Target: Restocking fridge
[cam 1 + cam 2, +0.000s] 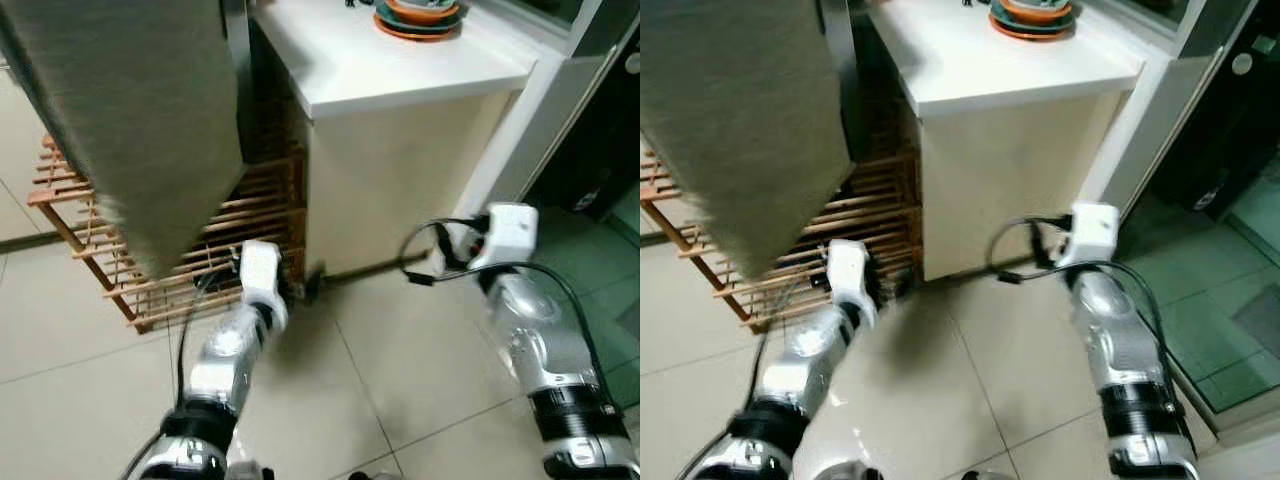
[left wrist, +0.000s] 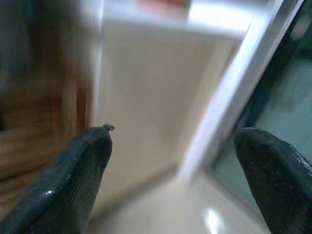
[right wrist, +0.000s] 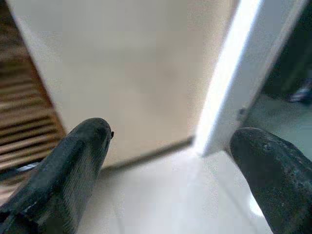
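Note:
Both arms reach forward low over the tiled floor. My left gripper is open with nothing between its black fingers, and it points at the cream side of a white cabinet. My right gripper is also open and empty, and it faces the corner where that cabinet meets a white door frame. In the head views the left wrist is close to the cabinet's lower left corner. The right wrist is by its lower right corner.
A stack of coloured bowls stands on the cabinet top. At the left, a wooden slatted rack stands by a grey fridge. A dark glass doorway with green floor lies to the right. Pale floor tiles stretch in front.

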### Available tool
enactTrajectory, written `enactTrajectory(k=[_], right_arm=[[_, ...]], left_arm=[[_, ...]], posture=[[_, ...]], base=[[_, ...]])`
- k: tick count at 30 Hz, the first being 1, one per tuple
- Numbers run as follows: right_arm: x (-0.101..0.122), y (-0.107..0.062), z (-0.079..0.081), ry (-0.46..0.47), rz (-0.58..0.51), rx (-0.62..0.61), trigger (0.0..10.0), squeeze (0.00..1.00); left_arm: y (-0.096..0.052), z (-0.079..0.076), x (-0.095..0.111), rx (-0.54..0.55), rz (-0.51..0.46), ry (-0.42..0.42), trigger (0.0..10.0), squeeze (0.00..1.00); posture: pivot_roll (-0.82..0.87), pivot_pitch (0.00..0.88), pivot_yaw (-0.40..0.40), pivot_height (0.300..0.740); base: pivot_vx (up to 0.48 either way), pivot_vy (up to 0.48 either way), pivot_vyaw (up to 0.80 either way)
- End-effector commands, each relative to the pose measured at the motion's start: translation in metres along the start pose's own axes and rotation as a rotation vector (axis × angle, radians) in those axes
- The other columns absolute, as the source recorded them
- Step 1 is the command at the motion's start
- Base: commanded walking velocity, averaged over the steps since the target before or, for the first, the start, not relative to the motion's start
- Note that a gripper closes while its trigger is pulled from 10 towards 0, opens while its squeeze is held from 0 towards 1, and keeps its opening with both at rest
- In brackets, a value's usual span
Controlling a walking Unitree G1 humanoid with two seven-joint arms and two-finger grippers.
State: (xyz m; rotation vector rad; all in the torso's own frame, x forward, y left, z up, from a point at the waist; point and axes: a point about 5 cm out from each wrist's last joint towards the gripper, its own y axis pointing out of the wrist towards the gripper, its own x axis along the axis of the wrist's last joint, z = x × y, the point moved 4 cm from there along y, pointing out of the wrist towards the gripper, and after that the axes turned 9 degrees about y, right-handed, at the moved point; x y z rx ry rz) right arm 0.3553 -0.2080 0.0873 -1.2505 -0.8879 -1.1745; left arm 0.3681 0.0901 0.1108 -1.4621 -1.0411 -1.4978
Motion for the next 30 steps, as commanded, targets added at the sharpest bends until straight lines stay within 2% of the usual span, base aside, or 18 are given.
enactTrajectory(k=[1, 2, 4, 7, 14, 25, 30], right_arm=[[-0.003, 0.000, 0.005, -0.029, -0.020, 0.006, 10.0, 0.00], [-0.009, 0.001, 0.014, -0.036, -0.034, 0.034, 10.0, 0.00], [-0.008, 0.003, 0.021, -0.020, -0.050, 0.052, 10.0, 0.00], [-0.002, 0.005, 0.034, 0.020, -0.089, 0.091, 10.0, 0.00], [0.004, 0.008, 0.044, 0.019, -0.124, 0.137, 10.0, 0.00], [-0.009, 0.005, 0.057, 0.013, -0.115, 0.210, 10.0, 0.00], [-0.011, 0.005, 0.061, 0.003, -0.114, 0.229, 10.0, 0.00]], left_arm=[[0.002, 0.000, 0.015, 0.021, -0.058, 0.016, 10.0, 0.00], [0.004, 0.006, 0.038, 0.050, -0.132, 0.054, 10.0, 0.00], [0.004, 0.009, 0.044, 0.070, -0.147, 0.079, 10.0, 0.00], [0.003, 0.017, 0.038, 0.113, -0.109, 0.051, 10.0, 0.00], [-0.001, 0.040, 0.016, 0.235, -0.001, -0.020, 10.0, 0.00], [-0.006, 0.046, 0.009, 0.266, 0.028, -0.029, 10.0, 0.00], [-0.005, 0.047, 0.009, 0.259, 0.024, -0.004, 10.0, 0.00]], posture=[[-0.08, 0.000, -0.026, 0.740], [-0.07, 0.000, -0.017, 0.740], [-0.07, 0.000, -0.017, 0.740], [-0.07, 0.000, 0.001, 0.740], [-0.07, 0.000, 0.003, 0.740], [-0.06, 0.000, -0.003, 0.740], [-0.06, 0.000, 0.000, 0.740]], base=[[0.000, 0.000, 0.00], [0.281, 0.390, 0.00], [0.281, 0.390, 0.00], [0.282, 0.389, 0.00], [0.079, 0.433, 0.00], [0.000, 0.455, 0.00], [0.000, 0.455, 0.00]])
